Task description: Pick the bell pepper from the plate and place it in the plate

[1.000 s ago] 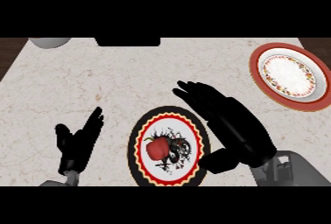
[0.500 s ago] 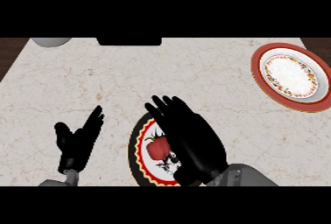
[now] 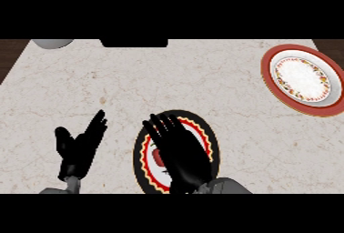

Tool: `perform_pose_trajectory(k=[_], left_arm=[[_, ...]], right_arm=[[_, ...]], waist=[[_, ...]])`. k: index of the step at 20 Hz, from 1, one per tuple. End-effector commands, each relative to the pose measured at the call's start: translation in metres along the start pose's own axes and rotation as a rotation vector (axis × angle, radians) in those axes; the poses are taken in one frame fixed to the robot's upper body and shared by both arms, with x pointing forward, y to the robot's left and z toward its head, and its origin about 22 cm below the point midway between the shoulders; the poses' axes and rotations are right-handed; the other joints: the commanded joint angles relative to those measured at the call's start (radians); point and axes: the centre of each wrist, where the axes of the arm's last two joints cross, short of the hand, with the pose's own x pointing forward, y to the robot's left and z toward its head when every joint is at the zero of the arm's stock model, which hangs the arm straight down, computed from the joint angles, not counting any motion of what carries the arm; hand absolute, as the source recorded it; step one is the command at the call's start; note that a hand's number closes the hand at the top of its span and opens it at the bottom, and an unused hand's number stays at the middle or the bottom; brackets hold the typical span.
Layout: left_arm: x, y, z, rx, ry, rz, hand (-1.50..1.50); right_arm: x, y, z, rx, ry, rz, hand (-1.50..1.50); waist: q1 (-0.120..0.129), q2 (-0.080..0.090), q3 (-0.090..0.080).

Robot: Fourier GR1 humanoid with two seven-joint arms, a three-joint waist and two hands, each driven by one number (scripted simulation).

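A red bell pepper [image 3: 158,157] lies on a black-rimmed plate [image 3: 207,136] with a red and yellow scalloped border, near the counter's front edge. My right hand [image 3: 180,152] hovers flat over that plate with straight fingers and hides most of the pepper; only a red sliver shows at its left side. I cannot tell whether the hand touches the pepper. A second plate [image 3: 274,84], red-rimmed with a white centre, sits at the far right. My left hand [image 3: 77,148] rests open at the lower left, fingers up.
A grey round object [image 3: 53,43] shows at the counter's back left edge, and a dark block [image 3: 133,43] stands at the back middle. Pale marble counter [image 3: 168,82] stretches between the two plates.
My right hand has swung left from beside the black-rimmed plate to above it, now covering most of the pepper. The left hand has stayed put.
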Motion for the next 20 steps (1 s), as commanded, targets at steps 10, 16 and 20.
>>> perform_pose_trajectory(k=[10, 16, 20], left_arm=[[-0.026, -0.007, -0.002, -0.024, 0.04, 0.006, 0.0], [-0.004, -0.009, 0.001, -0.012, 0.018, -0.004, 0.0], [-0.008, -0.013, -0.002, 0.003, 0.032, 0.006, 0.0]], right_arm=[[0.012, 0.011, -0.018, -0.022, 0.098, 0.126, -1.5], [-0.009, 0.034, -0.034, 0.011, 0.112, 0.139, -1.5], [-0.009, 0.034, -0.031, 0.029, 0.095, 0.137, -1.5]], waist=[[0.001, 0.003, -0.003], [0.004, 0.003, -0.002], [0.0, 0.002, -0.002]])
